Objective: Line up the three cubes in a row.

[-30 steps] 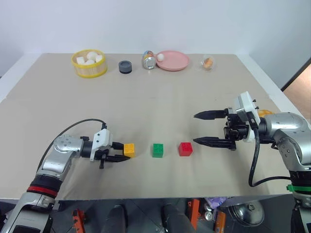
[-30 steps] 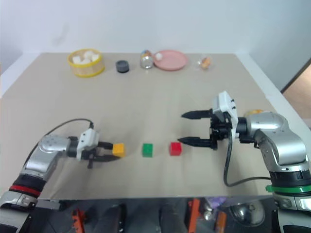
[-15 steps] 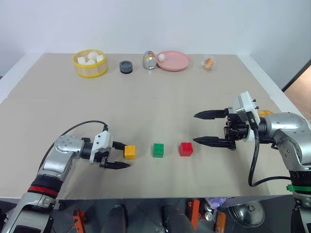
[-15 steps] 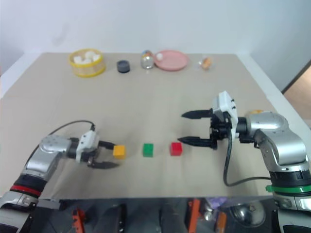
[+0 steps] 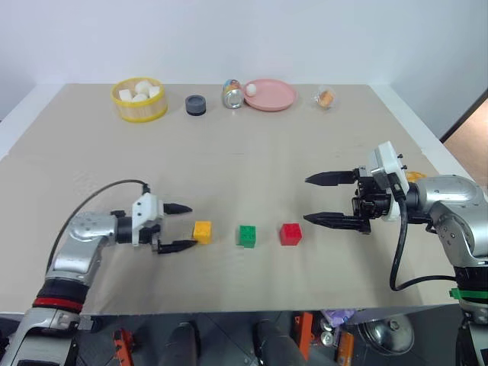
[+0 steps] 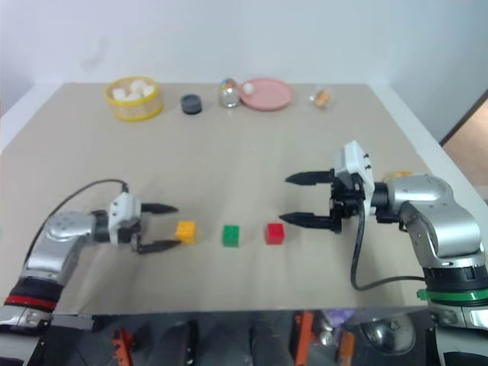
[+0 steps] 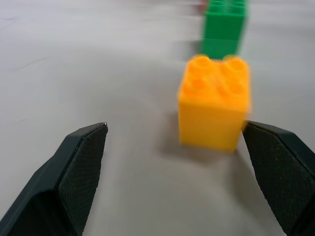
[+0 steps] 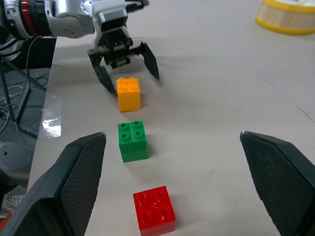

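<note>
Three studded cubes stand in a row near the table's front edge: yellow-orange (image 5: 202, 231), green (image 5: 246, 235) and red (image 5: 290, 234). My left gripper (image 5: 193, 226) is open just left of the yellow-orange cube (image 7: 215, 105), which stands free on the table right at the fingertips, close to one finger (image 7: 278, 167). The green cube (image 7: 225, 28) sits behind it in the left wrist view. My right gripper (image 5: 305, 200) hangs open above the table, right of the red cube (image 8: 154, 206), holding nothing.
Along the far edge stand a yellow basket (image 5: 140, 110) of white lumps, a dark round puck (image 5: 197, 104), a tin can (image 5: 232, 94), a pink plate (image 5: 278, 97) and a small wrapped item (image 5: 326, 97). An orange object (image 5: 415, 177) lies behind my right arm.
My left gripper opened off the yellow-orange cube and drew back to the left. The cube stays on the table. The right arm has not moved.
</note>
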{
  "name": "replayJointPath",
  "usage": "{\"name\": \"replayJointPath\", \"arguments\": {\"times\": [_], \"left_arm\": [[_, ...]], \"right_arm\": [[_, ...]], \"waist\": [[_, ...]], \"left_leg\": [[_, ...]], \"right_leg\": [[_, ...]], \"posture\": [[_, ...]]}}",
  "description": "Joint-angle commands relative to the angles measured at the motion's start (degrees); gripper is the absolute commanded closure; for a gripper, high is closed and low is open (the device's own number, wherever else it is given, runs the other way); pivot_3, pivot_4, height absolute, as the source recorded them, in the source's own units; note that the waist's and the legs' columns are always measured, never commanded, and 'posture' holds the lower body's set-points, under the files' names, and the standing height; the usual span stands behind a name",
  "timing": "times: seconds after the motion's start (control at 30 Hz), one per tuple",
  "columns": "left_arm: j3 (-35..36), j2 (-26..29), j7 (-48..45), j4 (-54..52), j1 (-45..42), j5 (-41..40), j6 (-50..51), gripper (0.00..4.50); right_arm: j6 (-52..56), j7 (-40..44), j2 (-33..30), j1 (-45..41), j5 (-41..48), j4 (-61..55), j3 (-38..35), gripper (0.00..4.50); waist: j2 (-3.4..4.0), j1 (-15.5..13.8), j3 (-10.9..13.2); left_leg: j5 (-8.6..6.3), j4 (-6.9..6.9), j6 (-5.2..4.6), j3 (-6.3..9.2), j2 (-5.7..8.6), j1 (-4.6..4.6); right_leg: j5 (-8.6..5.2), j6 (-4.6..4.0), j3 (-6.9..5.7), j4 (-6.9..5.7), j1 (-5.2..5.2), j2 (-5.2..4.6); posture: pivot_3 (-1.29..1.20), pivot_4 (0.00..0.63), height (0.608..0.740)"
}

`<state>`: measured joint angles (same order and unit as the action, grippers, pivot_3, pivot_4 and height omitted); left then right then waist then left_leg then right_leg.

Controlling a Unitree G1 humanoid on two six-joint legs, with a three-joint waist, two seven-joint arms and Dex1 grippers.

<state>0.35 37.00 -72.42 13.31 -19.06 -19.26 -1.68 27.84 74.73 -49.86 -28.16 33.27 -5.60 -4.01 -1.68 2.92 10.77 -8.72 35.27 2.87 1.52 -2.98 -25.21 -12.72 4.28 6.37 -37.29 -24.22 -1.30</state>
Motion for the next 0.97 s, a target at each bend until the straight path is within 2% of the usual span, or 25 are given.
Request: {"name": "replayJointPath", "arguments": {"times": [0.03, 0.23, 0.33, 0.43, 0.5, 0.6, 0.7, 0.8, 0.97], "left_arm": [[6.5, 3.9, 1.2, -11.3, 7.2, -7.0, 7.9, 0.05], [12.3, 8.7, 3.1, -27.2, 20.4, -15.1, 19.0, 0.05], [19.0, 9.4, 6.8, -33.1, 26.1, -20.7, 25.5, 0.05], [31.4, 7.3, 18.1, -31.5, 26.9, -29.6, 33.1, 0.05], [34.8, 5.1, 25.4, -29.1, 25.5, -28.1, 32.9, 0.05], [36.5, 0.8, 38.3, -27.4, 24.0, -22.8, 32.6, 0.05], [36.4, -4.2, 46.2, -29.6, 23.4, -21.4, 32.4, 0.05], [34.6, -8.3, 50.6, -32.3, 23.5, -20.1, 31.5, 0.05], [31.7, -14.9, 56.7, -35.3, 22.4, -20.2, 31.4, 0.05]], "right_arm": [[-0.2, 0.5, -0.5, -1.4, 0.3, 0.9, -1.2, 0.0], [-0.4, 1.4, -0.2, -3.9, 0.0, 3.8, -0.5, 0.0], [-1.0, 1.7, 0.3, -5.2, -0.5, 4.9, 0.3, 0.0], [-1.7, 0.0, 1.3, -5.9, -1.3, 6.3, -0.1, 0.0], [-2.1, -1.2, 1.6, -5.8, -1.9, 7.7, -0.6, 0.0], [-4.6, -6.1, 3.1, -5.4, -4.6, 12.6, -2.0, 0.0], [-6.9, -13.2, 5.0, -4.8, -7.6, 18.1, -3.7, 0.0], [-8.4, -19.6, 7.4, -3.6, -8.8, 20.1, -6.3, 0.0], [-6.8, -32.8, 14.2, 0.2, -7.5, 16.2, -12.4, 0.0]], "waist": [[0.01, 0.0, 0.0], [0.02, -0.2, 0.0], [-0.04, -0.1, 0.0], [-0.06, 0.0, 0.1], [-0.05, 0.0, 0.0], [-0.08, -0.1, 0.0], [-0.26, -0.1, 0.0], [-0.36, -0.2, 0.0], [-0.38, -0.2, -0.1]], "left_leg": [[-0.01, -0.01, 0.0, 0.0, 0.0, 0.01], [-0.08, 0.01, 0.08, -0.12, -0.05, 0.02], [-0.07, 0.07, 0.08, -0.23, -0.08, 0.03], [-0.08, 0.08, 0.08, -0.26, -0.11, 0.05], [-0.07, 0.07, 0.08, -0.24, -0.15, 0.08], [-0.08, 0.08, 0.08, -0.28, -0.07, 0.09], [-0.08, 0.09, 0.09, -0.29, -0.05, 0.04], [-0.09, 0.09, 0.11, -0.27, -0.05, 0.01], [-0.09, 0.07, 0.11, -0.24, -0.06, 0.06]], "right_leg": [[-0.02, -0.01, 0.0, 0.0, 0.0, 0.0], [-0.11, -0.05, 0.0, 0.0, -0.04, -0.06], [-0.09, -0.08, 0.01, 0.0, -0.04, -0.11], [-0.08, -0.09, 0.01, 0.0, -0.08, -0.11], [-0.07, -0.11, -0.03, 0.0, -0.08, -0.07], [-0.08, -0.1, 0.0, 0.01, -0.03, -0.11], [-0.06, -0.07, 0.02, 0.08, 0.0, -0.11], [-0.04, -0.04, 0.01, 0.09, 0.01, -0.1], [0.01, 0.0, 0.03, 0.08, 0.06, -0.05]], "posture": [[0.0, 0.15, 0.74], [0.0, 0.15, 0.74], [0.0, 0.15, 0.74], [0.0, 0.15, 0.74], [0.0, 0.15, 0.74], [0.0, 0.15, 0.74], [0.0, 0.15, 0.74], [0.0, 0.15, 0.74], [0.0, 0.15, 0.74]]}}
